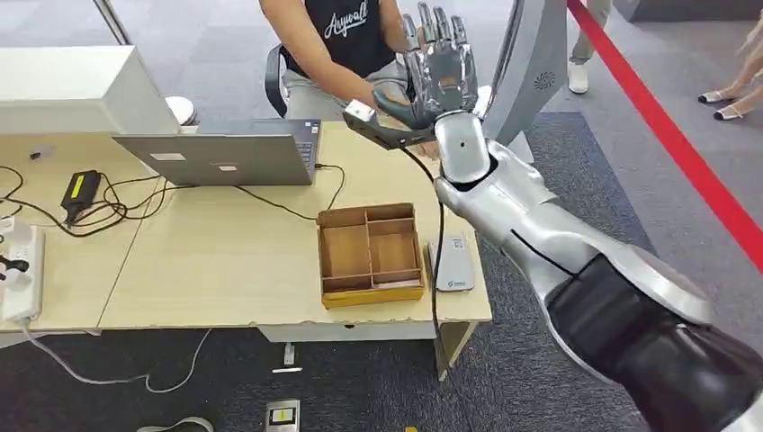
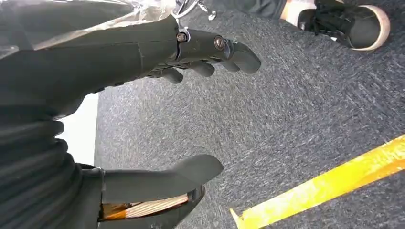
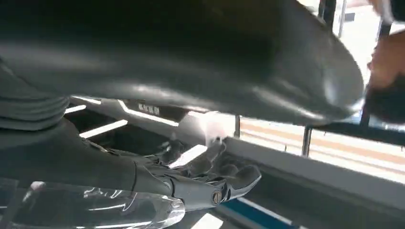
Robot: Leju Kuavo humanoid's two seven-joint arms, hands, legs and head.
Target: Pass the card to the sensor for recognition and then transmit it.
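Note:
My right hand [image 1: 439,67] is raised high beyond the table's far edge, fingers straight and spread, in front of a seated person [image 1: 346,40] in a black top. In the right wrist view the thumb [image 3: 229,71] and fingers [image 3: 215,179] stand well apart with nothing between them, and a person's hand [image 3: 388,59] is close beyond the thumb tip. I see no card in any view. The white sensor [image 1: 453,263] lies flat on the table's near right corner. My left hand [image 2: 157,119] hangs over dark carpet, fingers apart and holding nothing.
A wooden compartment tray [image 1: 371,254] sits just left of the sensor. A laptop [image 1: 225,153], cables and a black adapter [image 1: 79,191] occupy the table's back and left. A red barrier tape [image 1: 684,153] runs along the right. A yellow floor line [image 2: 325,191] and a shoe [image 2: 356,24] lie near my left hand.

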